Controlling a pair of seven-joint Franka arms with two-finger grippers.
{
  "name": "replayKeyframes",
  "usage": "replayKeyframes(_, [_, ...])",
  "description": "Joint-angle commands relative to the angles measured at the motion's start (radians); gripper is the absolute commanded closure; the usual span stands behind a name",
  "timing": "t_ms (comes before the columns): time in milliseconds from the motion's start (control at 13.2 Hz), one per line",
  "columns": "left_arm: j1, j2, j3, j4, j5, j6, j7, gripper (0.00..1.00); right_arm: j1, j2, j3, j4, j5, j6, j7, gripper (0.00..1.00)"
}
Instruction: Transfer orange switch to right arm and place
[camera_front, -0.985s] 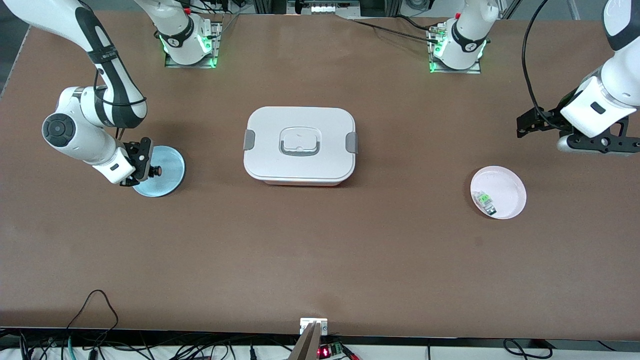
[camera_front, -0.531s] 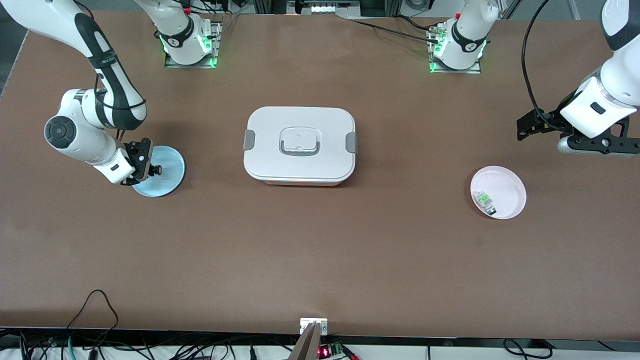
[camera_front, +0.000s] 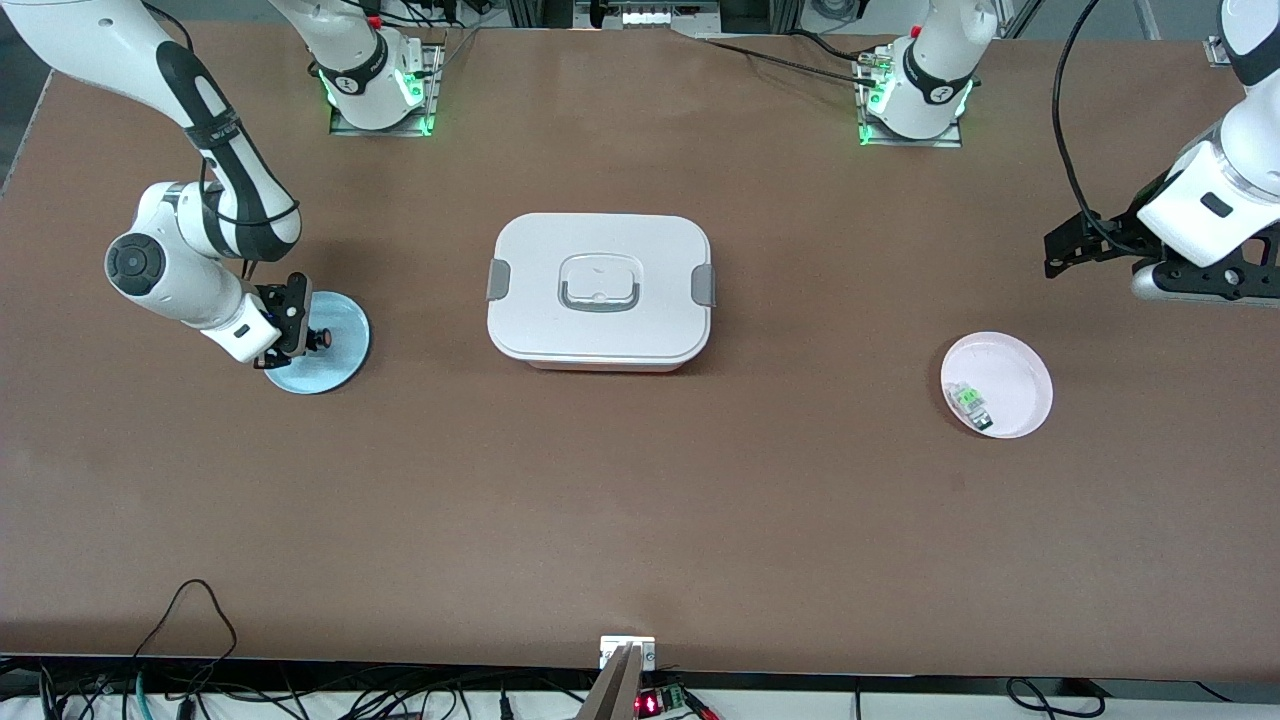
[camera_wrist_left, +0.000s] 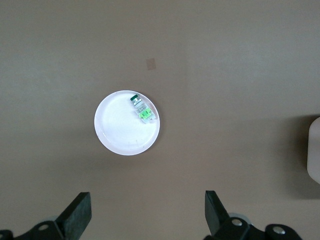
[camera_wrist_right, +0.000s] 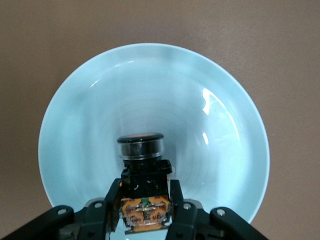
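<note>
The right gripper (camera_front: 303, 338) is clamped on the orange switch (camera_wrist_right: 143, 186), holding it over the blue plate (camera_front: 340, 362). The left gripper (camera_wrist_left: 148, 215), jaws spread wide and empty, waits above the table near the pink plate (camera_front: 1020, 375) containing a green-and-grey part (camera_front: 969, 401).

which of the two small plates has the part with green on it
The pink plate toward the left arm's end of the table; the green-and-grey part lies in it near the rim. The blue plate sits under the right pincer, which holds the orange switch.
</note>
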Motion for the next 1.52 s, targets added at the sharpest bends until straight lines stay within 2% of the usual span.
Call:
replayKeyframes(0, [0.002,-0.004,-0.005,0.013,0.016,-0.031,0.006,0.00,-0.013,-0.002,0.008,-0.011,-0.002,0.020,-0.028,0.64])
replayKeyframes(76, [0.002,0.001,-0.004,0.017,0.016,-0.021,0.006,0.00,-0.013,-0.003,0.010,-0.009,0.007,0.018,-0.025,0.56])
replayKeyframes(152, [0.003,-0.001,-0.002,0.015,0.015,-0.022,0.004,0.00,-0.015,-0.005,0.010,-0.009,0.019,0.015,-0.017,0.37])
replayKeyframes(227, [0.003,-0.001,0.001,0.015,0.015,-0.024,0.006,0.00,-0.013,-0.011,0.011,-0.006,0.069,-0.002,-0.015,0.26])
replayKeyframes(303, [0.003,-0.001,0.001,0.015,0.013,-0.025,0.004,0.00,-0.012,-0.014,0.013,0.000,0.118,-0.026,-0.014,0.00])
replayKeyframes(455, [0.002,0.005,0.001,0.017,0.010,-0.019,0.004,0.00,-0.012,-0.037,0.019,0.011,0.177,-0.086,0.018,0.00])
replayKeyframes(606, [0.000,0.005,-0.005,0.017,0.019,-0.019,0.004,0.00,-0.012,-0.057,0.040,0.075,0.182,-0.170,0.072,0.00])
replayKeyframes(758, [-0.001,0.014,-0.005,0.017,0.018,-0.017,0.004,0.00,-0.012,-0.082,0.063,0.191,0.180,-0.319,0.163,0.00])
replayKeyframes(1061, [0.000,0.031,-0.005,0.049,0.019,-0.019,0.004,0.00,-0.012,-0.100,0.145,0.412,0.183,-0.509,0.481,0.00])
replayKeyframes(1440, [-0.001,0.036,-0.005,0.050,0.015,-0.019,0.004,0.00,0.004,-0.192,0.201,0.456,0.225,-0.556,0.841,0.00])
